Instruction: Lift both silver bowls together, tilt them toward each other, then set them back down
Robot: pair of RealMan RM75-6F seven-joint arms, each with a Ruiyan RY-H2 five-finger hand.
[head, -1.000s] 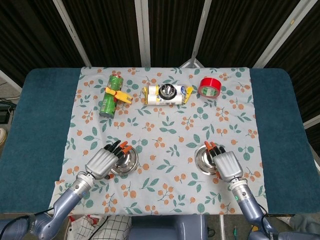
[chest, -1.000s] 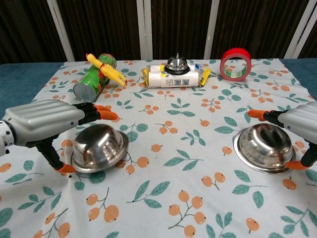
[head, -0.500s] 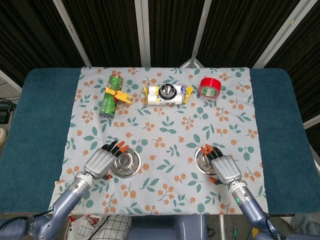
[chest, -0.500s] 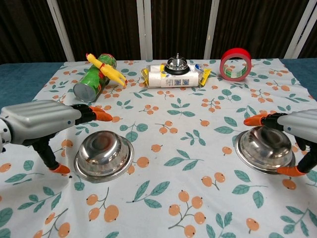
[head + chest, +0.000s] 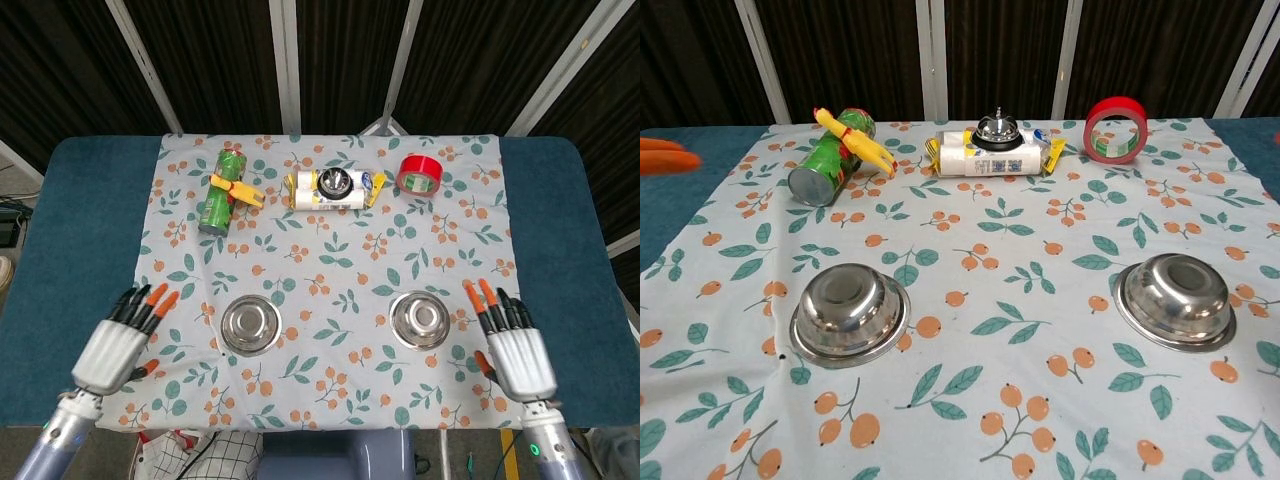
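Two silver bowls lie upside down on the floral cloth, the left bowl (image 5: 250, 324) (image 5: 849, 312) and the right bowl (image 5: 420, 320) (image 5: 1176, 300). My left hand (image 5: 118, 342) hovers well left of its bowl, fingers spread, holding nothing. Only an orange fingertip (image 5: 665, 157) of it shows at the chest view's left edge. My right hand (image 5: 515, 347) sits to the right of its bowl, fingers spread and empty, apart from the rim.
Along the far side of the cloth lie a green can with a yellow rubber chicken, a white pack with a call bell on it (image 5: 335, 187) and a red tape roll (image 5: 420, 173). The blue table (image 5: 60, 250) extends beyond the cloth on both sides.
Both hands have let go of the bowls and pulled outward and back, the left one to the left, the right one to the right. The bowls rest flat on the cloth.
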